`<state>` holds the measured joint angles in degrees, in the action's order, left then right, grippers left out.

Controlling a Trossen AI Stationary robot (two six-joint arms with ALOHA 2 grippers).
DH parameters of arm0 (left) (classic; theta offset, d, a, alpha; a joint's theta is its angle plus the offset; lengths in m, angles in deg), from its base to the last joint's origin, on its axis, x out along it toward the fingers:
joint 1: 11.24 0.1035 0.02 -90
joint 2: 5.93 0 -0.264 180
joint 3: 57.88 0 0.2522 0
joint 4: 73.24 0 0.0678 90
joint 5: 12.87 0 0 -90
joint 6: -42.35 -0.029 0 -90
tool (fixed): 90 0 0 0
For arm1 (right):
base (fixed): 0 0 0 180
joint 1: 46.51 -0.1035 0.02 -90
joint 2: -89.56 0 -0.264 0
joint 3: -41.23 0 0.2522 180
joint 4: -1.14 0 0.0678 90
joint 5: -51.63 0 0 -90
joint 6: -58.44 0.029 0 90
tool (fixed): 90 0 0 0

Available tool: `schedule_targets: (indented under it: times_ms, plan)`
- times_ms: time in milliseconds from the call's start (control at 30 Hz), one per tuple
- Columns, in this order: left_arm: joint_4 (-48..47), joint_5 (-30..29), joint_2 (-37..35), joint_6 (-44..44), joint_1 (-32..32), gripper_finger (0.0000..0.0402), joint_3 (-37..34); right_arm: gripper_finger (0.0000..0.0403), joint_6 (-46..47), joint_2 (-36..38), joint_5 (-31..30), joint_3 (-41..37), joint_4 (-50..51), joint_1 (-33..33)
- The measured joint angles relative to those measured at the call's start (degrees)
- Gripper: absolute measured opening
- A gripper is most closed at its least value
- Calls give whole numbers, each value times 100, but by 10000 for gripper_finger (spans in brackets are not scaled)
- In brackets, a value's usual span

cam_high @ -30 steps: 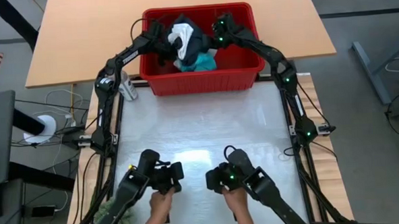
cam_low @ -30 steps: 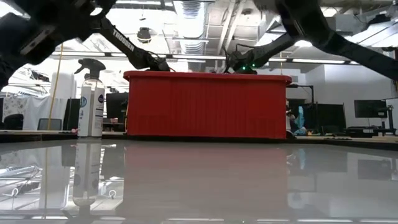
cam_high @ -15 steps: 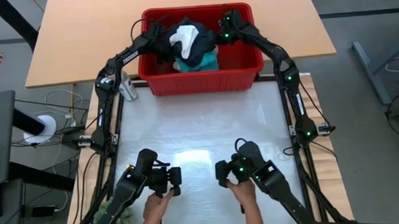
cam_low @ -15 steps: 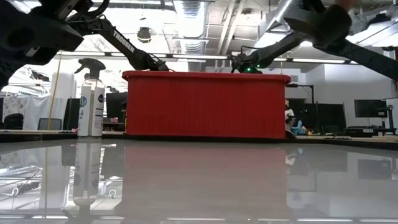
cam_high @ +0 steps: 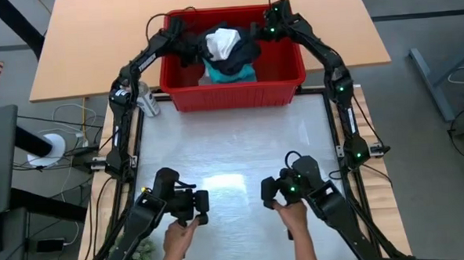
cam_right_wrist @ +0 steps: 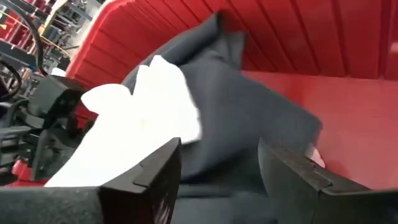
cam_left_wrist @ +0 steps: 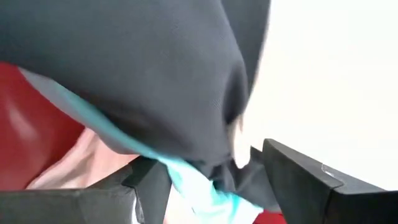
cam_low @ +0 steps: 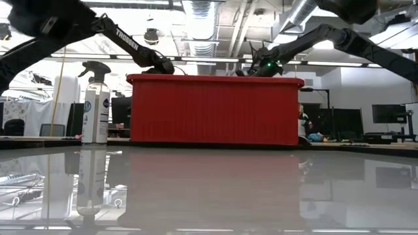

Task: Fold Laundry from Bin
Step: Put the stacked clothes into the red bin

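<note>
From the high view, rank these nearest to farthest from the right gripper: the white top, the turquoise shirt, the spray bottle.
From the right gripper, at the bin's far right:
1. White top: top of the pile, just left of it.
2. Turquoise shirt: lower in the pile, toward the near wall.
3. Spray bottle: outside the bin, beyond its left corner.

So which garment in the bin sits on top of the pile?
The white top; it crowns the heap in the bin, above the black clothing and turquoise shirt.

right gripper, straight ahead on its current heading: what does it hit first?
Most likely the black garment: it fills the gap ahead of the open right gripper in the right wrist view, with the white piece beside it. Depth is unclear; the red bin wall lies behind.
</note>
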<state>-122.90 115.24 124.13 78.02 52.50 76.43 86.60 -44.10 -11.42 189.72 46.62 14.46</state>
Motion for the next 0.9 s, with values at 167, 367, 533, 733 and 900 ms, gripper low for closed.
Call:
schedule_targets:
  times_ms: [167,367,533,733,900]
  plan:
    - [-321,-74,-2,-311,5,228,532,230,-15,24,2,-2,61,57]
    - [-529,-14,-5,-414,18,228,1075,230,-17,22,47,9,100,68]
    - [-839,-125,-30,-523,36,228,1458,230,26,94,206,15,55,51]
    - [-892,-45,-87,-526,97,228,1423,230,30,263,260,20,-402,-37]
    - [-738,-44,-87,-512,92,228,1423,230,560,288,368,20,-1544,-359]
